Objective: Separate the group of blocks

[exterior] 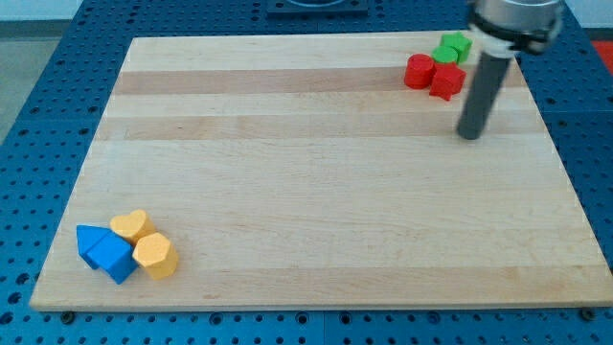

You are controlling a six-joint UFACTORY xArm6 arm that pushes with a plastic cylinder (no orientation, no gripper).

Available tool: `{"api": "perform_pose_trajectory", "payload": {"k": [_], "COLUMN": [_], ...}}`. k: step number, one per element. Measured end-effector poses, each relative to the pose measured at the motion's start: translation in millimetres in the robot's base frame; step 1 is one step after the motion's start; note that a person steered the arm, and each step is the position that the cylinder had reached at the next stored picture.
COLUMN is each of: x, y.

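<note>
Your rod by the red and green cluster

My tip (470,135) rests bare, holding nothing, just below-right of the red star block (447,81), which touches the red cylinder (419,72) and green blocks (453,47).

Pale wooden board (316,192) with darker grain bands, atop a blue perforated table (38,144)

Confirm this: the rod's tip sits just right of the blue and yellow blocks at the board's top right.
Wrong colours. In the camera view my tip sits just right of and below the red blocks and green blocks at the top right. The blue blocks and yellow blocks lie bottom left.
</note>
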State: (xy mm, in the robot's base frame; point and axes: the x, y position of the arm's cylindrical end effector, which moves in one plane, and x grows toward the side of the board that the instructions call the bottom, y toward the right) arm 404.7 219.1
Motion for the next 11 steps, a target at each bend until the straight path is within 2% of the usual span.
{"api": "perform_pose_trajectory", "payload": {"k": [1, 2, 3, 4, 5, 7, 11], "x": [-5, -69, -149, -206, -213, -209, -146], "y": [60, 84, 82, 60, 22, 12, -39]}}
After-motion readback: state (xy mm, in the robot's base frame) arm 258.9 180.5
